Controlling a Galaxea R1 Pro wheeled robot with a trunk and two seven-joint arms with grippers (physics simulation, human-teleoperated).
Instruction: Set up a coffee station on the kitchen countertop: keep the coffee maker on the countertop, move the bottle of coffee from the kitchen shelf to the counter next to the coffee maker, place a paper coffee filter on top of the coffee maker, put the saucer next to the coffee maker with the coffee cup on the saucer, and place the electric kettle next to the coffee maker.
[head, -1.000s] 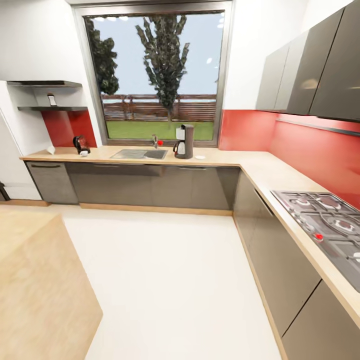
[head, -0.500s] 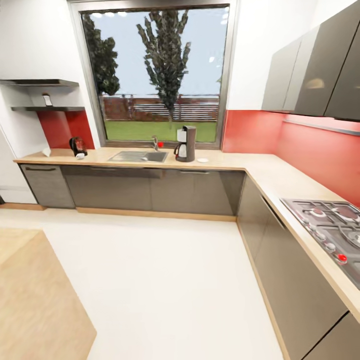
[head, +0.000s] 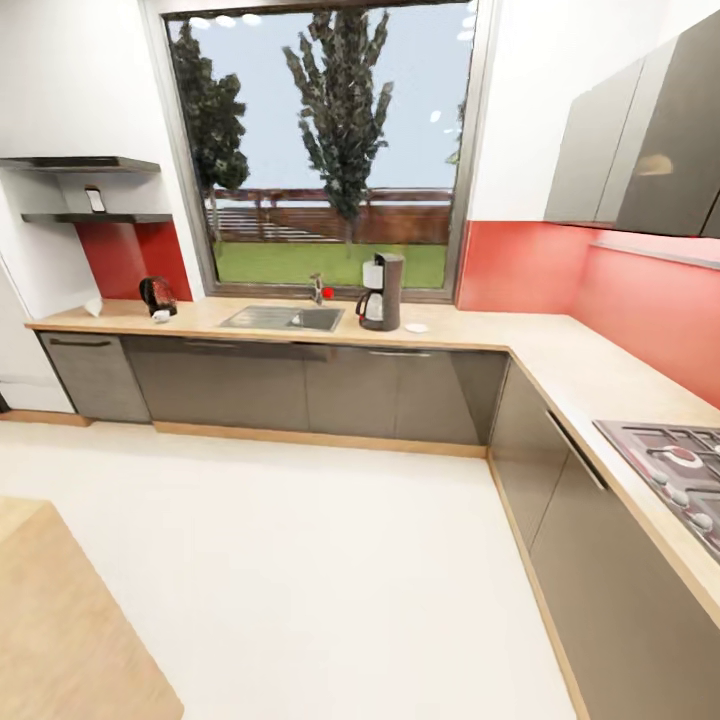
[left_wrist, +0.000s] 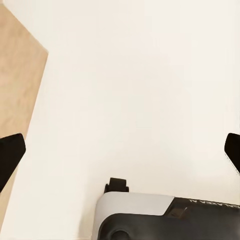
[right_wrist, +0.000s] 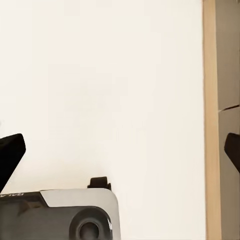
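The coffee maker (head: 381, 291) is sitting far off at the frame's upper middle; both claws, left (left_wrist: 120, 150) and right (right_wrist: 120, 150), are hanging wide apart, holding nothing.

kitchen countertop (head: 520, 340), coffee maker (head: 383, 292), saucer (head: 416, 327), electric kettle (head: 157, 294)

On the worktop (head: 480, 335) the coffee maker (head: 382, 292) stands upright, saucer (head: 416, 327) at its 3 o'clock; kettle (head: 157, 295) far toward 9 o'clock.
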